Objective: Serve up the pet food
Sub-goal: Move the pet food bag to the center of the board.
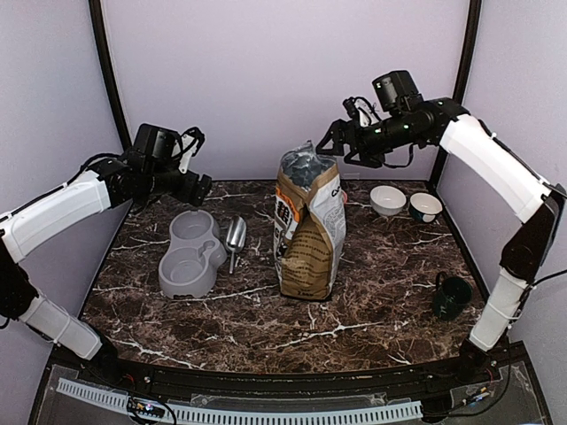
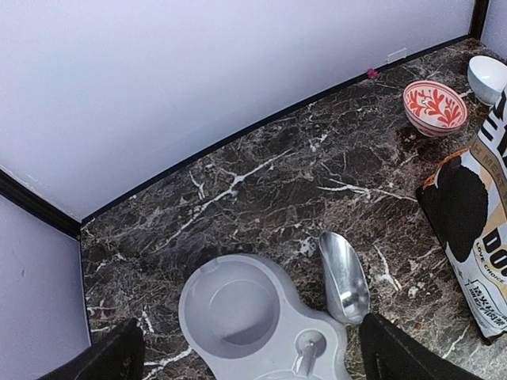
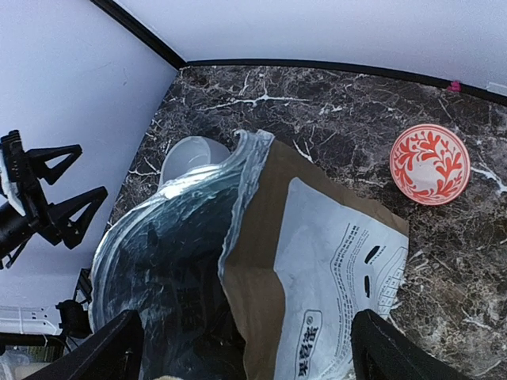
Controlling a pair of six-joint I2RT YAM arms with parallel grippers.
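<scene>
Shiny smooth metal scoop [image 2: 344, 281], matt grey plastic double bowl [image 2: 285, 293], paper bag [image 3: 333, 261] with glossy foil lining, polished marble-look tabletop [image 1: 381, 301].

Inspected left arm [image 1: 62, 208]: bolted at near-left corner of table [image 1: 381, 301], rising from base, then reaching far and rightward with white forearm sloped upward. Found left gripper [image 1: 200, 188] held in the air over far-left part of table, tilted downward, with jaws spread wide and clasping nothing. Inspected right arm [image 1: 493, 161]: bolted at near-right corner, climbing steeply along right edge, bent sharply at elbow, forearm running leftward. Found right gripper [image 1: 331, 143] held high, well clear of table, aimed left and down, with jaws likewise spread wide and top of paper bag between them. Noted both grippers well apart from each other.
</scene>
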